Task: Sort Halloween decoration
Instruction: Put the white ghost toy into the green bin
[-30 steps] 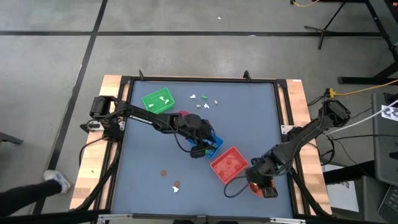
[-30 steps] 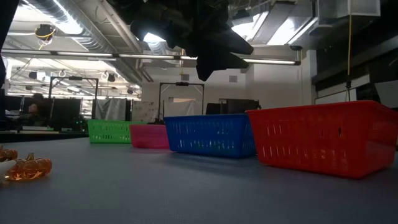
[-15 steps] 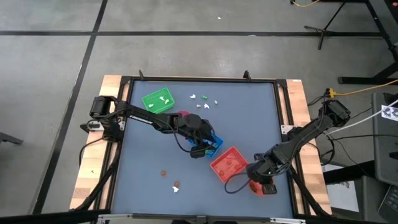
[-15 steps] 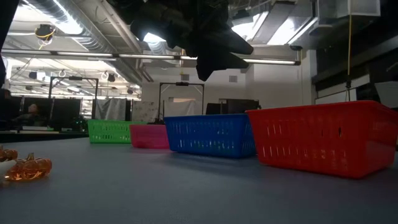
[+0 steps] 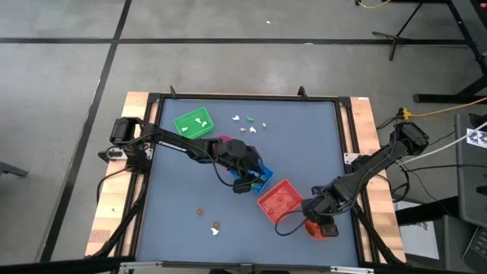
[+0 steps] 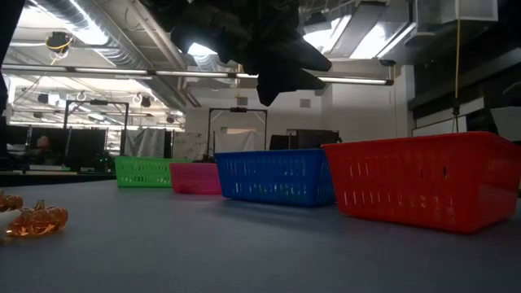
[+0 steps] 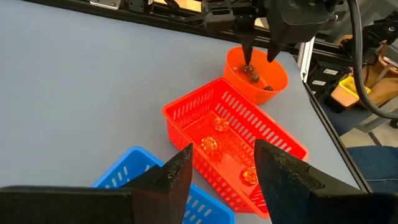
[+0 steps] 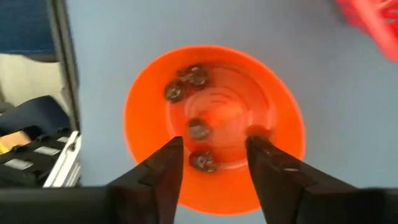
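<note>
- At the near right corner of the table, the right gripper (image 8: 211, 165) hangs straight over the orange round bowl (image 8: 283, 118), its fingers spread apart with nothing between them.
- Inside that bowl lie several small dark trinkets (image 8: 198, 129), loose on the bottom and apart from the fingertips.
- Near the front edge towards the left, a few orange-brown trinkets (image 5: 216, 226) sit on the bare blue-grey table (image 5: 175, 198); from table height one shows as a translucent amber pumpkin shape (image 6: 37, 220).
- Just left of the orange bowl stands the red square tray (image 5: 280, 201), tilted to the table edges, with a handful of orange pumpkin trinkets (image 7: 209, 144) on its floor.
- Next back is the blue tray (image 5: 261, 177), touching or nearly touching the red one's corner.
- The left gripper (image 7: 214, 171) hovers above the blue tray, fingers parted and gripping nothing.
- A pink round bowl (image 6: 195, 177) sits beside the blue tray, mostly hidden under the left arm from overhead.
- Farther back on the left, the green square tray (image 5: 193, 124) holds a few white pieces (image 5: 202, 119).
- Beside it to the right, white and green trinkets (image 5: 249, 122) lie scattered on the table near the far edge.
</note>
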Controlling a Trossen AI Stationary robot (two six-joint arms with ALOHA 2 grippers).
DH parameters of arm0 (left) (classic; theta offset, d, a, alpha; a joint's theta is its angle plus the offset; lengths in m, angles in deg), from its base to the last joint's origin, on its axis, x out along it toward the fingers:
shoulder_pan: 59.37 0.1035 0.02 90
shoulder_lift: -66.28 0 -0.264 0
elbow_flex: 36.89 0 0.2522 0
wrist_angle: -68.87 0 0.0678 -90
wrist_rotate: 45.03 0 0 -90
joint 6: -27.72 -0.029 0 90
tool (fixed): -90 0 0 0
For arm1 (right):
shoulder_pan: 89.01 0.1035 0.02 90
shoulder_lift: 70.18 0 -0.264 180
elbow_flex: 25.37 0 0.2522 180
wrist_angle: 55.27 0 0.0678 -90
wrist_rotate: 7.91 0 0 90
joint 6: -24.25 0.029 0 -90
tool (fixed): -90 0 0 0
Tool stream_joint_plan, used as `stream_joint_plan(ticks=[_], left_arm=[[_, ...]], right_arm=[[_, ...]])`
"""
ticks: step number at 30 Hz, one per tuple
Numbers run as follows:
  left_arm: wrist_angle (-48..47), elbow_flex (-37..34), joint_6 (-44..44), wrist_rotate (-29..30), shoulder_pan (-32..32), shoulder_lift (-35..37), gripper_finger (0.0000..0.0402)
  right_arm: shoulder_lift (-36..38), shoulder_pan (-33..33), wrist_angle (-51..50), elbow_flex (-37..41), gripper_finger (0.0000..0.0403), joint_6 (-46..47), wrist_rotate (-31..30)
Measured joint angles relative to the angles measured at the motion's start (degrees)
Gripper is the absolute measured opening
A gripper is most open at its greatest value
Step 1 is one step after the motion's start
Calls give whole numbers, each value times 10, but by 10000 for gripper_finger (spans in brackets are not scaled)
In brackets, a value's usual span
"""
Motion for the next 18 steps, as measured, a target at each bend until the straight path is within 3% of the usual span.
stream_joint_plan(ticks=[7,18], left_arm=[[0,0,0,0,0,0,155],[-9,0,-64,0,-1,11,155]], right_arm=[[0,0,-16,0,218,-2,-45],[0,0,-15,0,213,-2,-52]])
